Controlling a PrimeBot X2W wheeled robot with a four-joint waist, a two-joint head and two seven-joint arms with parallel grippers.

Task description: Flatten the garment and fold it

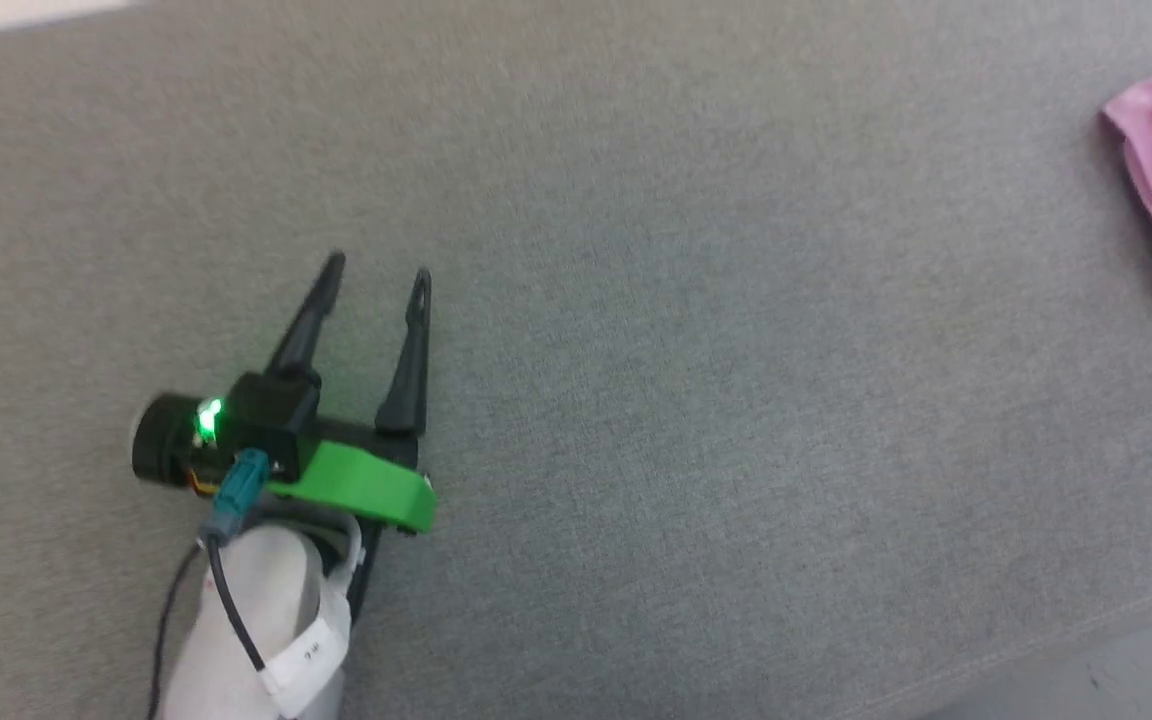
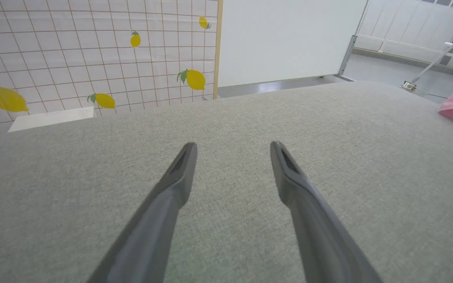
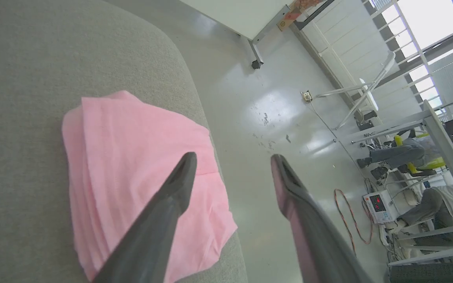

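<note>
No word or number can be read clearly. In the head view, at the lower left, a white band [image 1: 314,652] goes around the arm [image 1: 256,600] behind the left gripper [image 1: 379,270]. It has a tiny dark mark, too small to read. In the right wrist view, at the lower right, a small white box [image 3: 376,206] on the floor [image 3: 273,118] shows red glowing digits, too blurry to read.

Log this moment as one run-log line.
garment: folded in layers, at grey surface corner | left claw: open, empty, apart from garment | right claw: open, empty, near garment
</note>
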